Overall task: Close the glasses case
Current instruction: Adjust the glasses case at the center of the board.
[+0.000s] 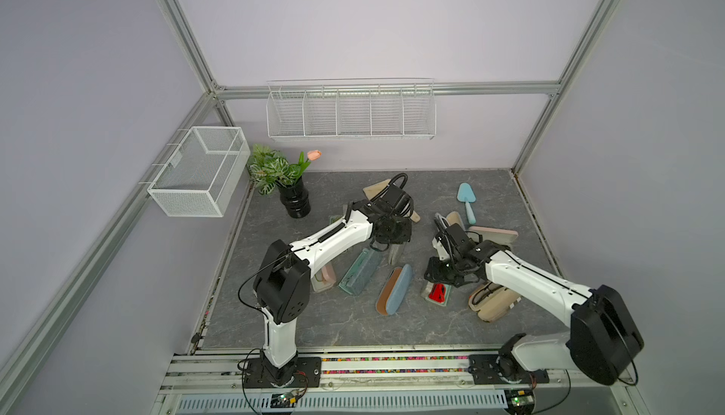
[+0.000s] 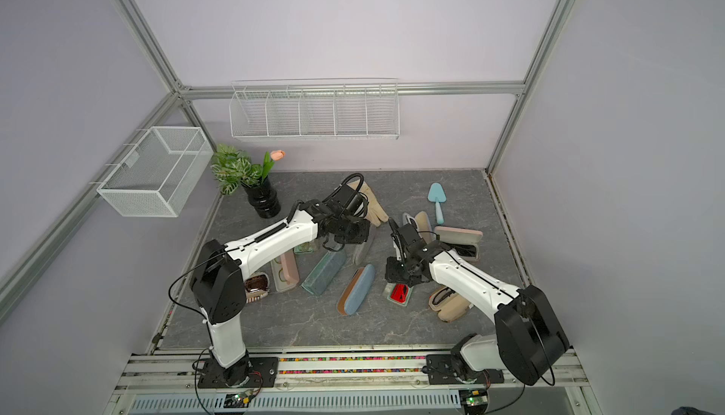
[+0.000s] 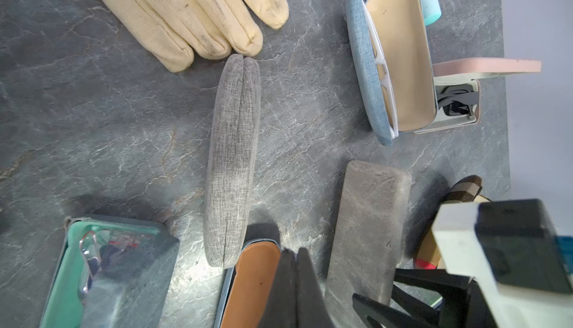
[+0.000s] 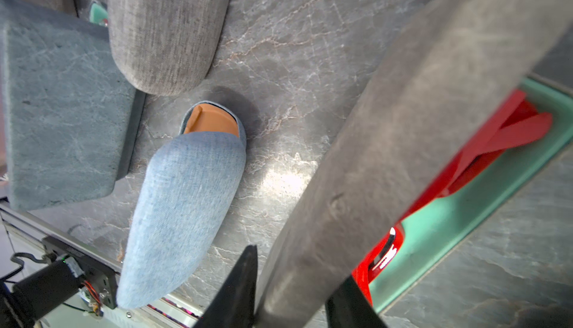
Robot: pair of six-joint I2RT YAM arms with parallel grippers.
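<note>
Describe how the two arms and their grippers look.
The left arm and right arm have white shell links, bulky black joint housings and black base plates on an aluminium rail. A ribbed black cable runs along the left forearm; looser black cables loop at the wrists. The left gripper and right gripper are black, with flat tapering fingers.

you're in a robot lab cell: aluminium frame posts [image 1: 181, 24] and blank lilac walls [image 1: 372, 20] box in the grey counter [image 1: 353, 322]. the left arm [image 1: 337, 236] and right arm [image 1: 525, 279] are bolted to a rail [image 1: 392, 366] behind the jaws. a wire rack [image 1: 351, 113] and a mesh basket [image 1: 196, 173] hang well beyond the jaws.
</note>
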